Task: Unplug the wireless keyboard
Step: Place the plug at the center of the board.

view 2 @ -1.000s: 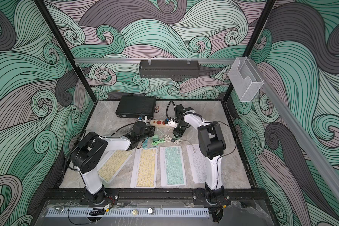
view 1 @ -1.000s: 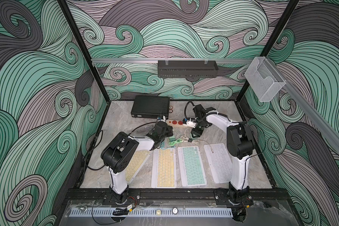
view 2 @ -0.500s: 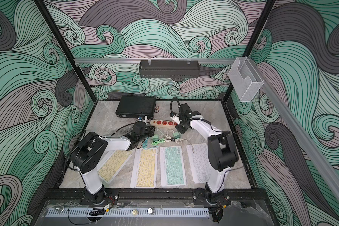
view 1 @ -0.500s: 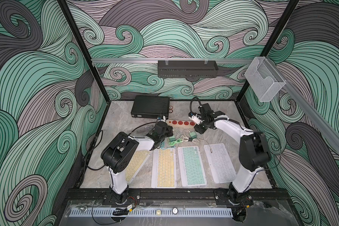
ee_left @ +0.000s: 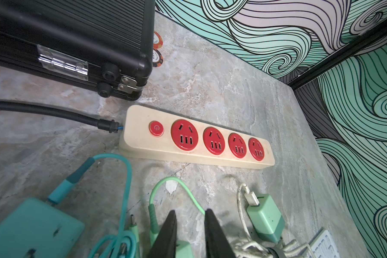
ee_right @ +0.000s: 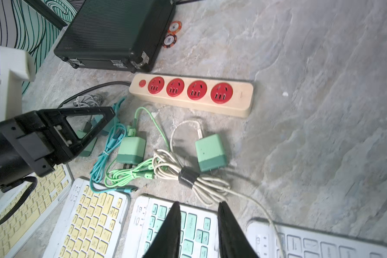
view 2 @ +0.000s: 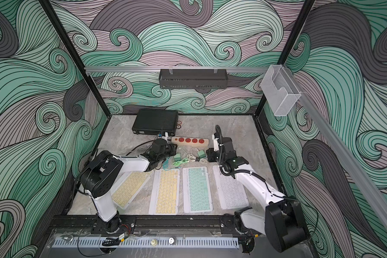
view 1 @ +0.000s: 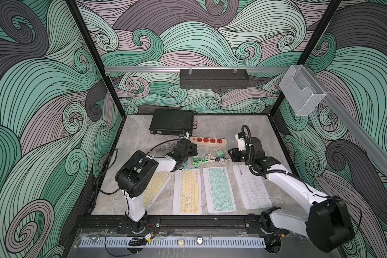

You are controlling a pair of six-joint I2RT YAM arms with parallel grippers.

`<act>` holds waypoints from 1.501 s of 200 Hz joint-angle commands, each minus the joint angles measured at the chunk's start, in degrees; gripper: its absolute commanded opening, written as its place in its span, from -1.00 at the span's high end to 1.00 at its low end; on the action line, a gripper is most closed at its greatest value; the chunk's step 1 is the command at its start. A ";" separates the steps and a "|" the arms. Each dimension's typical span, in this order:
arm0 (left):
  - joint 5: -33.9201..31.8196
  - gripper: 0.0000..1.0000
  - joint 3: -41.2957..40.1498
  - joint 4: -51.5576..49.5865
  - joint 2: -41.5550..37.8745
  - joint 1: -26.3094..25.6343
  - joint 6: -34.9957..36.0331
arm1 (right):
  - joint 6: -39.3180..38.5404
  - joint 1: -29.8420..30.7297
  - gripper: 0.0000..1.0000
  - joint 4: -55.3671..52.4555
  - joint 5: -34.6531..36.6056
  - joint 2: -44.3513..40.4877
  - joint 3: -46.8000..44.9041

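Observation:
Several wireless keyboards lie side by side at the front: two yellow ones, a teal one (view 1: 219, 189) and a white one (view 1: 251, 186) (ee_right: 322, 243). A white cable (ee_right: 264, 207) runs from a bundled coil to the white keyboard's far end. Its green charger (ee_right: 210, 153) (view 1: 220, 153) lies unplugged in front of the power strip (view 1: 208, 141) (ee_left: 197, 143), whose red sockets are all bare. My right gripper (ee_right: 198, 203) (view 1: 231, 154) hovers open over the teal keyboard's far end, holding nothing. My left gripper (ee_left: 190, 211) (view 1: 194, 148) is open beside a second green charger (ee_right: 131, 149).
A black case (view 1: 172, 122) stands behind the strip with two poker chips (ee_right: 171, 33) beside it. Green and teal cables (ee_right: 125, 176) tangle between the chargers and keyboards; a loose teal plug lies at a yellow keyboard (ee_right: 87, 225). A teal charger (ee_left: 31, 227) sits near the left gripper.
My right gripper has drawn back from the power strip's end toward the right and front, with its jaws narrower. The left arm has stayed where it was.

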 commanded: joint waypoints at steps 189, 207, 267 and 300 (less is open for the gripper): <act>-6.62 0.51 -1.85 0.33 -5.13 -1.47 3.99 | 3.35 -2.45 0.44 -13.11 10.23 29.03 17.63; -6.66 0.51 -1.95 0.47 -5.16 -1.47 4.00 | 2.23 -2.98 0.45 -14.50 12.65 30.74 21.18; -7.45 0.52 -2.10 0.47 -4.93 -1.47 4.63 | -0.62 -4.79 0.45 -14.93 14.58 35.29 28.18; -8.34 0.53 -3.44 0.96 -7.18 -1.47 4.79 | -0.43 -4.65 0.44 -9.66 13.01 31.26 23.80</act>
